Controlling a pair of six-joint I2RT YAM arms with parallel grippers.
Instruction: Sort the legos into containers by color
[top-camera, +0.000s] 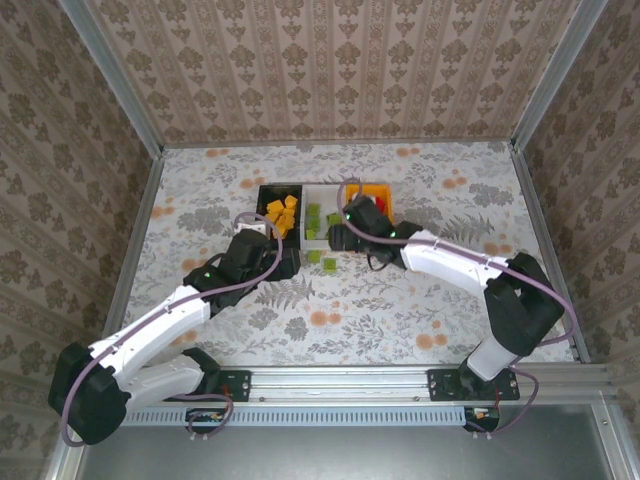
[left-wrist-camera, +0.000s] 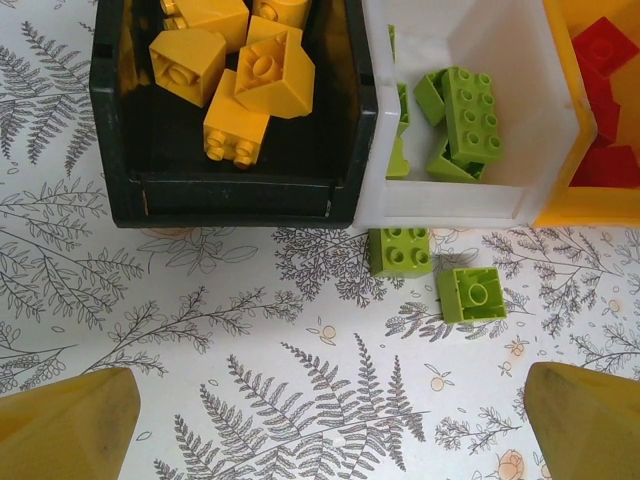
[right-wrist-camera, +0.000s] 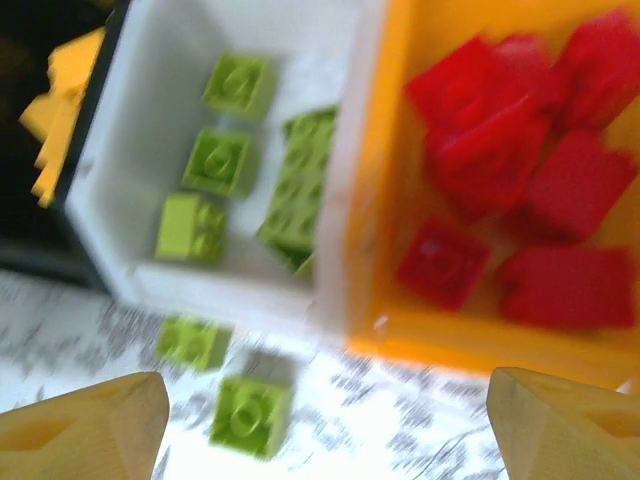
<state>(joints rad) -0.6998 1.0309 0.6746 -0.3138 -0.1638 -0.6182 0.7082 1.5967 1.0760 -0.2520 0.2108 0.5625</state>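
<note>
Two green legos (left-wrist-camera: 400, 250) loose on table, one studs up, one upside down, just near of white bin (left-wrist-camera: 450, 205). Bins in left-right row, long axes near-far: black bin (left-wrist-camera: 240, 195) holds yellow legos (left-wrist-camera: 235, 85), white more green, orange bin (left-wrist-camera: 590, 208) red legos (left-wrist-camera: 605, 50). Left gripper (left-wrist-camera: 330, 420) wide, empty, near of bins. Right gripper (right-wrist-camera: 330, 420) wide, empty, over white-orange wall. Fern-print tabletop (left-wrist-camera: 250, 330), damask walls (top-camera: 330, 70).

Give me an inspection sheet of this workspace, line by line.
Surface: floral-patterned table, flat.
Job's things: black bin holds yellow bricks; white bin holds green bricks; orange bin holds red bricks; two loose green bricks lie on the table before the white bin.
Clutter: nothing seen.
Grippers: left gripper and right gripper both have jaws open, empty.
Cables: a purple cable runs along each arm.
Surroundings: patterned walls; metal rail at the near edge.
</note>
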